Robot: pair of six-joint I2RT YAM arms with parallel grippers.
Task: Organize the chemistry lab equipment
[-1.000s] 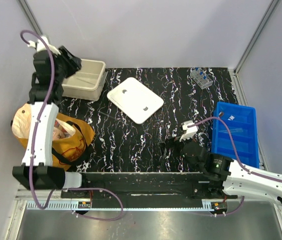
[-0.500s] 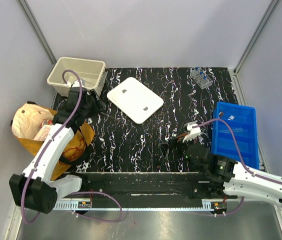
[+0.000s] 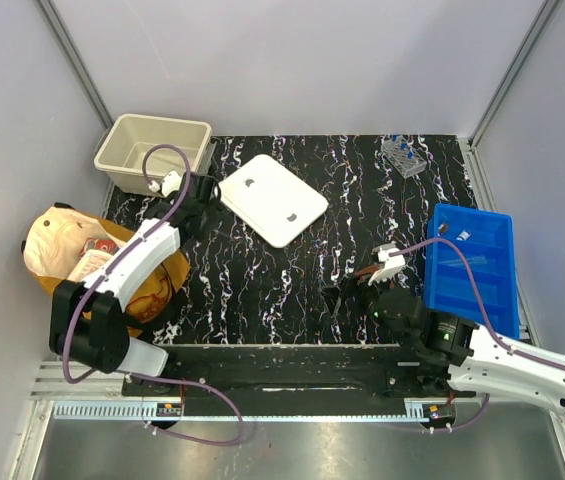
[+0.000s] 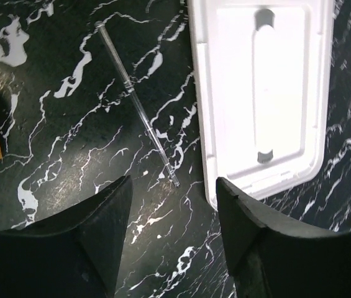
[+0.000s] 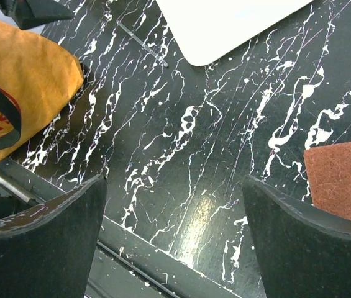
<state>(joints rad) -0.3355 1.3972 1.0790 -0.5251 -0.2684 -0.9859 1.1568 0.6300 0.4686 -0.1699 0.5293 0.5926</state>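
Note:
A long thin clear rod point(image 4: 136, 102) lies on the black marbled table just left of the white lid point(image 4: 262, 93); the right wrist view also shows the rod point(image 5: 141, 42). My left gripper point(image 4: 173, 208) hovers open over the table at the rod's near tip, with nothing between its fingers. It sits beside the lid's left corner point(image 3: 205, 205). My right gripper point(image 5: 172, 198) is wide open and empty over the table's front edge point(image 3: 347, 295). A small clear tube rack point(image 3: 403, 155) with blue-tipped pieces stands at the back right.
A beige bin point(image 3: 154, 152) stands at the back left. An orange-tan paper bag point(image 3: 92, 265) with packets is on the left. A blue tray point(image 3: 470, 268) holding small pieces is on the right. A rust-brown pad point(image 5: 343, 180) lies near my right gripper.
My left arm swung down from over the beige bin to the table beside the white lid, above the rod. The right arm shifted only slightly.

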